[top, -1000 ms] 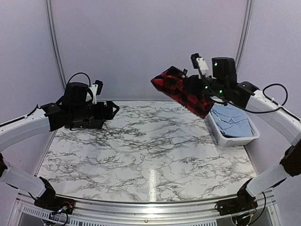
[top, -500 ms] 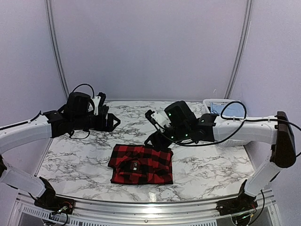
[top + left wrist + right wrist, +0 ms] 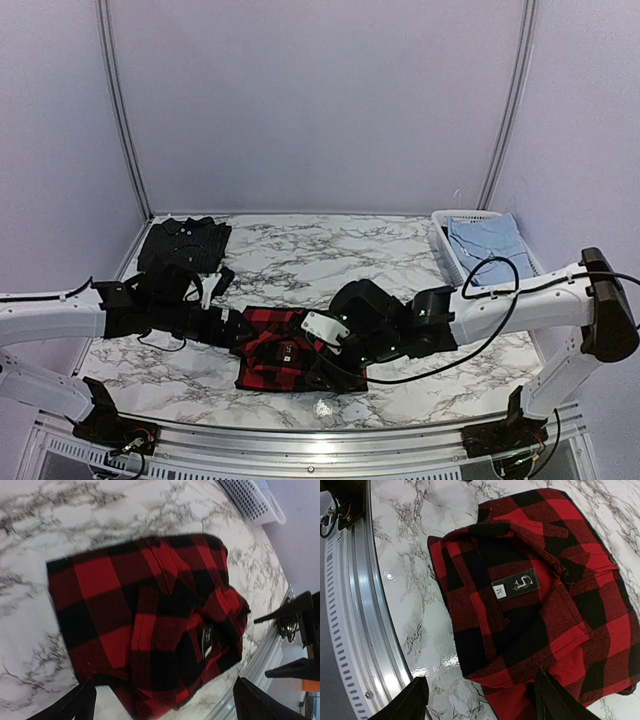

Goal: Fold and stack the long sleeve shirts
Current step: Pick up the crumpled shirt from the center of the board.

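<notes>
Left gripper (image 3: 163,685): released, jaws spread to their widest. It hangs over the red-and-black plaid shirt (image 3: 150,625) with one finger on either side of the shirt's edge, and nothing is caught between them.

Right gripper (image 3: 480,687): released, jaws well apart and holding nothing. It hangs directly above the same plaid shirt; whether my fingers (image 3: 417,697) touch the cloth, I cannot tell.

Plaid shirt: lies in a compact bundle on the marble table (image 3: 420,250), between my two grippers and beneath both. Its collar is turned up toward my right wrist, with the black label (image 3: 516,586) and its white lettering showing just ahead of my right fingers. The metal rail (image 3: 350,605) at the table's edge runs close beside that gripper.

Dark charcoal shirt (image 3: 183,243): lies flat on the table, well apart from my left gripper, behind its wrist.

White basket (image 3: 447,262): well apart from my right gripper, behind its wrist. A light blue garment (image 3: 485,245) lies in it.
</notes>
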Controlling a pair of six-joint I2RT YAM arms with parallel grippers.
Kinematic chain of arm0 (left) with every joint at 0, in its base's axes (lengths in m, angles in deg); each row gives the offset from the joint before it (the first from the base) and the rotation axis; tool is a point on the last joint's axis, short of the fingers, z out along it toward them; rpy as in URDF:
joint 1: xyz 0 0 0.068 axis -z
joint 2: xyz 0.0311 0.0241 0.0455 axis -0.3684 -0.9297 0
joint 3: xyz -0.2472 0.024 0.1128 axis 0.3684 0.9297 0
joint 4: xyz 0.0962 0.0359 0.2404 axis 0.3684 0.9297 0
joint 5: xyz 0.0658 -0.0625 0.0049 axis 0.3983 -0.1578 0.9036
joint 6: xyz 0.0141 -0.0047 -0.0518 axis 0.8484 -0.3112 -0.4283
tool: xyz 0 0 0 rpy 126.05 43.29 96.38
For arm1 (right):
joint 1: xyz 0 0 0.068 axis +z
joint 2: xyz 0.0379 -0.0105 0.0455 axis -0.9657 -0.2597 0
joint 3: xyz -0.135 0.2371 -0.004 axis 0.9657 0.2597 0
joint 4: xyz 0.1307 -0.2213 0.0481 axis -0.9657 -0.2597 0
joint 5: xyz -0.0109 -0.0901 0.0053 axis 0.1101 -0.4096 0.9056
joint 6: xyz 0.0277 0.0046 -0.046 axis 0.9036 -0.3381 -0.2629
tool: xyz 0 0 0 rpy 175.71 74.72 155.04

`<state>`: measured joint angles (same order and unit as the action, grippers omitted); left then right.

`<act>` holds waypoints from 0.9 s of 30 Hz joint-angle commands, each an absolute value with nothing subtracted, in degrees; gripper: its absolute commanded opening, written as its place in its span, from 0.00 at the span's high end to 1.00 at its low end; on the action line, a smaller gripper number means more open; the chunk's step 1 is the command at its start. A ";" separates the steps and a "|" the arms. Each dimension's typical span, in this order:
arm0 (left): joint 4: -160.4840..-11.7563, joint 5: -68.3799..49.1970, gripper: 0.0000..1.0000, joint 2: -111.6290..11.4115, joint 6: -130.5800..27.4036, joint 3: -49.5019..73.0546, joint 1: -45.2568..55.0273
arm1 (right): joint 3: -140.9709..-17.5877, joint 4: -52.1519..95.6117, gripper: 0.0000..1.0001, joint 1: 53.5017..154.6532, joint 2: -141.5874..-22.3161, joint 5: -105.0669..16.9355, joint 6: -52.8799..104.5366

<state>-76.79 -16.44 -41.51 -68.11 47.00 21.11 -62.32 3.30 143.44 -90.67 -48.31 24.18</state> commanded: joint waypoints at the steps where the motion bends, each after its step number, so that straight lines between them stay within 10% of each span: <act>1: -76.82 -19.88 0.01 -40.49 -72.58 50.12 26.28 | -61.35 4.38 0.32 145.13 -91.41 -50.08 27.32; 12: -76.87 -14.26 0.09 -51.17 -73.38 47.16 32.17 | -64.50 4.33 0.47 146.23 -100.08 -56.23 31.11; 23: -76.74 -13.28 0.86 -52.67 -71.94 42.87 32.40 | -66.48 3.33 0.94 146.23 -99.02 -62.02 33.96; 27: -76.20 -12.74 1.00 -51.48 -71.05 41.32 32.33 | -68.66 1.15 1.00 146.23 -98.08 -64.66 33.61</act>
